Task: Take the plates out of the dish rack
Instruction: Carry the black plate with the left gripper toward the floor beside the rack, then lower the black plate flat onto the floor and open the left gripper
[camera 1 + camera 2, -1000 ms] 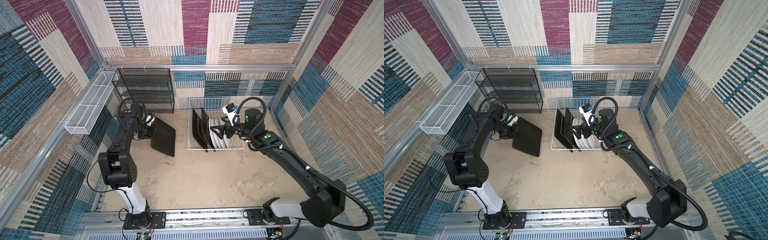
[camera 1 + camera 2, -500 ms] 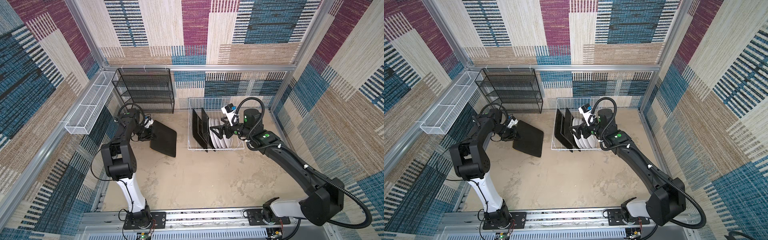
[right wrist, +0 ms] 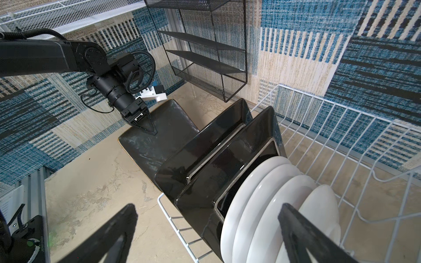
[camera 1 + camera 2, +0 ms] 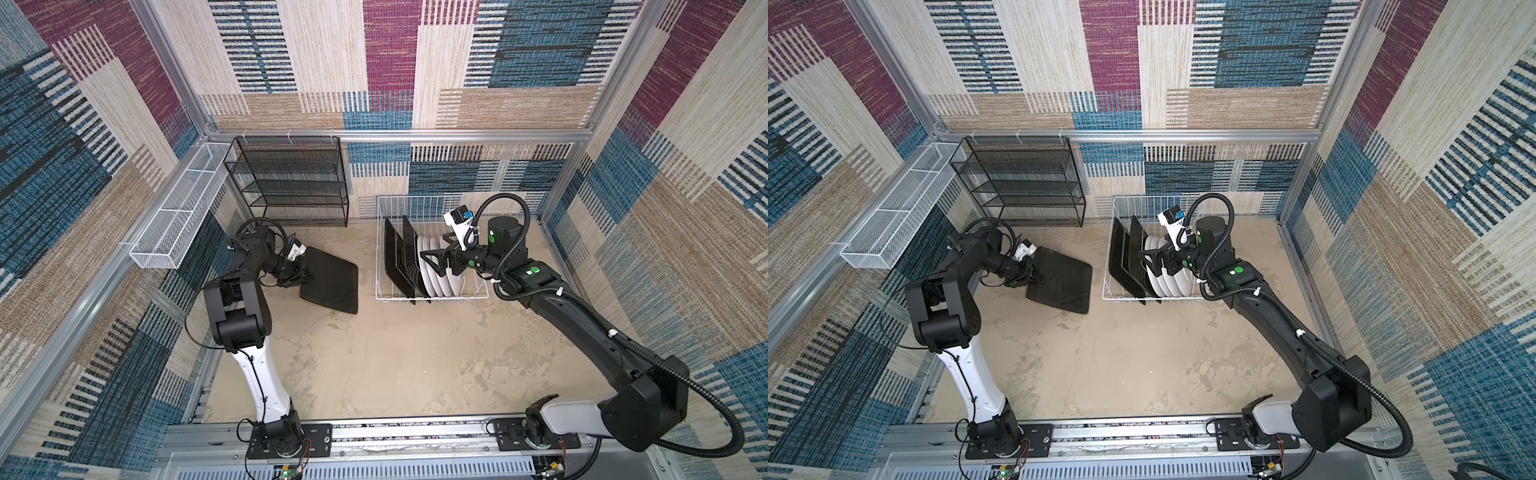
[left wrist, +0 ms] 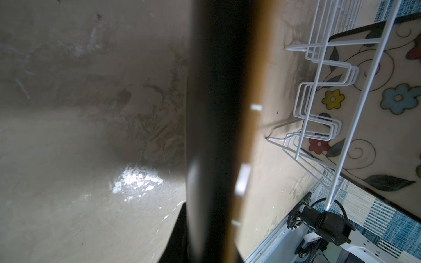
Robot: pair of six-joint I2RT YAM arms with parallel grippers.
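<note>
- Top views: in both, the left hand [image 4: 306,277] is clamped on the near edge of a square plate [image 4: 332,280]. The plate stretches out ahead of the hand, black back up and tilted over the tabletop [image 4: 395,353]. Whether it touches down I cannot tell.
- The right hand [image 4: 434,251] hangs spread wide, holding nothing, over the dish rack [image 4: 415,205]. Directly beneath it stand four round plates [image 4: 438,282], with two racked square plates [image 4: 399,257] just beyond its fingertips.
- Left wrist: the square plate crosses the frame edge-on as a dark blur. Past the hand, one of the racked square plates [image 5: 376,102] shows its cream floral face behind the dish rack wires.
- Right wrist: the right hand's fingers [image 3: 303,227] stand far apart, one over the round plates and one outside the dish rack above the tabletop. Farther ahead, the left hand pinches the square plate's rim, with a black mesh shelf [image 3: 205,57] behind it.
</note>
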